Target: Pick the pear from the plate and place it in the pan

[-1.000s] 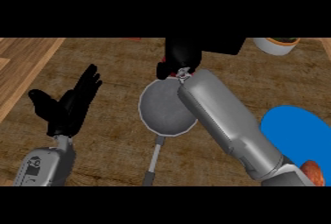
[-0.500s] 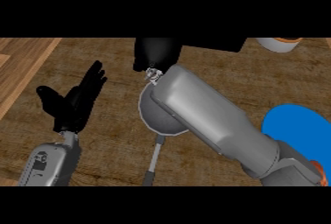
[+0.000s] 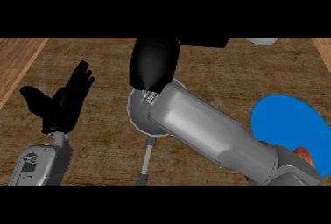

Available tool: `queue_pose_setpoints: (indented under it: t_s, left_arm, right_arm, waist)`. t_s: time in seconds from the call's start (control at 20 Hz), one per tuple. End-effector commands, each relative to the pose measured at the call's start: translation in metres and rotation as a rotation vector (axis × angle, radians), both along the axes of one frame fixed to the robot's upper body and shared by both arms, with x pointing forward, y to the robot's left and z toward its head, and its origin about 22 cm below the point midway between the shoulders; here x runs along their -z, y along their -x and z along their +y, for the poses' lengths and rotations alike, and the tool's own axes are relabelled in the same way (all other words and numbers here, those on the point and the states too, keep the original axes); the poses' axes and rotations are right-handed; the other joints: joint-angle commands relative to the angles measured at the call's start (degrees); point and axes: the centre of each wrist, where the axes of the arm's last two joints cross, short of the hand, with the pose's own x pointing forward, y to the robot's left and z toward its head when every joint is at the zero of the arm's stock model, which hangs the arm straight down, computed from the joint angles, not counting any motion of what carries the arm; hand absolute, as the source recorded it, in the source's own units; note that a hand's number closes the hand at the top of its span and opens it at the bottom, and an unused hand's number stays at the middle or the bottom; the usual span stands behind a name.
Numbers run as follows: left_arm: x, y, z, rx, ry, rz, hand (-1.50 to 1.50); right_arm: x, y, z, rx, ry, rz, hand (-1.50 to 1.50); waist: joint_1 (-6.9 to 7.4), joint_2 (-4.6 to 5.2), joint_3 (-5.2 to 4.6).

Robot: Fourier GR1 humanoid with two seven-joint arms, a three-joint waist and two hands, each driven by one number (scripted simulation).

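A: Where is the right hand (image 3: 153, 63)?

B: It is in the upper middle of the frame, above the pan (image 3: 143, 120). The grey forearm (image 3: 213, 135) goes from the lower right up to the centre and covers most of the pan. Only the left rim of the pan and its handle (image 3: 146, 162), which points to the bottom of the frame, are visible.

A: Are the fingers of this hand open or closed?

B: I cannot tell. The hand looks like one dark shape, and I cannot see if it holds something.

A: And the pear?

B: I see part of the pear at the lower right, beside the grey forearm. The blue plate (image 3: 291, 127) is at the right side of the frame, on the wooden desk (image 3: 213, 78), and the pear is on it.

A: What about the left hand (image 3: 61, 103)?

B: It rests at the left of the frame, fingers straight and spread, pointing up. It holds nothing.
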Motion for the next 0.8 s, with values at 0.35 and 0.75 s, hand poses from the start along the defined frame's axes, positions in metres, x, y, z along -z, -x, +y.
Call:
queue_pose_setpoints:
  t_s: [0.35,0.75]
  left_arm:
    - [-0.004,0.011,0.0,-0.013,0.005,-0.009,0.0]
    - [0.0,0.01,0.013,-0.013,0.014,-0.002,0.0]
  right_arm:
    - [0.082,0.0,-0.024,0.08,-0.21,0.05,1.5]
    - [0.148,-0.004,-0.058,0.182,-0.252,0.176,1.5]
  waist:
    - [-1.82,0.51,0.15]
    - [-1.11,1.04,0.17]
